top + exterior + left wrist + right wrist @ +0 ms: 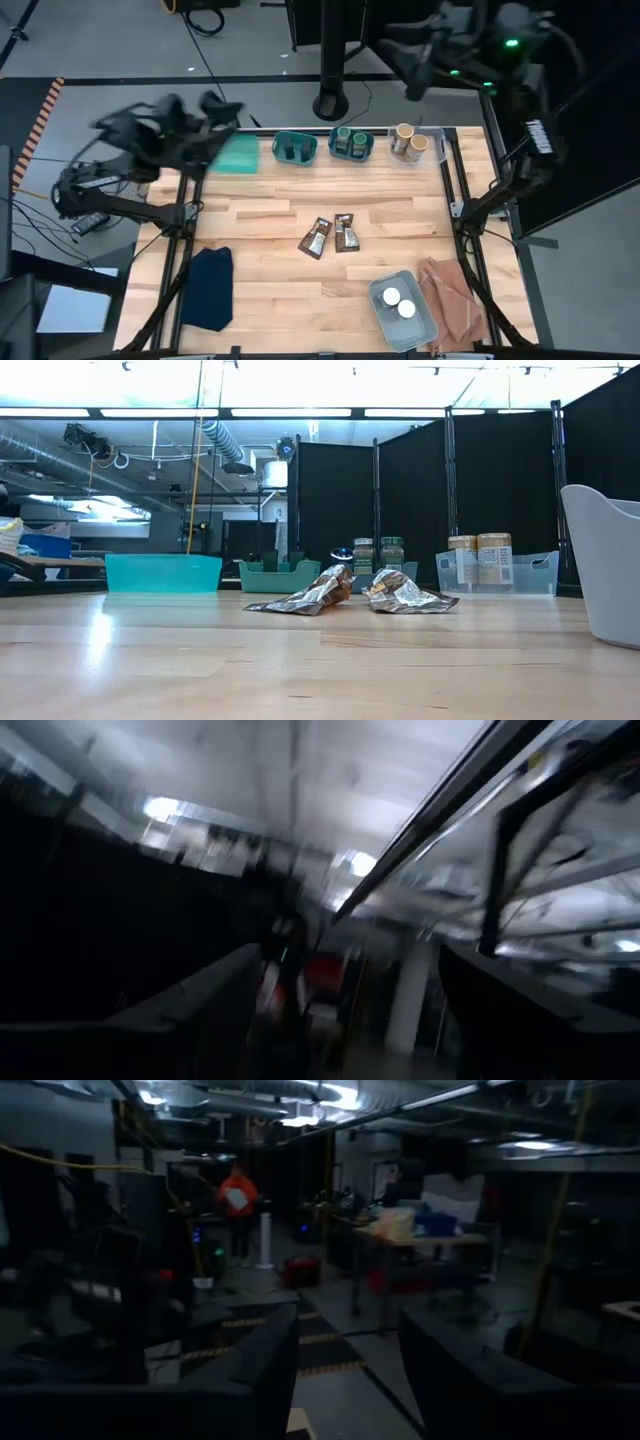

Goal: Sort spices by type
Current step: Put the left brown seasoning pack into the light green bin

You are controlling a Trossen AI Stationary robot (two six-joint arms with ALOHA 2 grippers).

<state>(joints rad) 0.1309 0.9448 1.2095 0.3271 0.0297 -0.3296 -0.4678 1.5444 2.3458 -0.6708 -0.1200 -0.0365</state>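
The high view looks straight down on the whole tabletop [300, 215]. The low view sits at tabletop level, facing across it to the packets [318, 594] and bins, which both views share. Both wrist views face out into the room, off the tabletop.

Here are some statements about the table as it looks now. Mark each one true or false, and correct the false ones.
1. Two foil packets lie on the bare wood in the middle of the table. True.
2. The two white-lidded jars stand in the teal empty bin. False: they stand in the pale grey bin at the near edge; the teal empty bin holds nothing.
3. The tan-topped jars stand in a clear bin at the far edge. True.
4. The right gripper holds a packet. False: its fingers show apart with nothing between them.
5. The dark blue cloth covers the green-lidded jars. False: it lies apart, near the table's near left corner.
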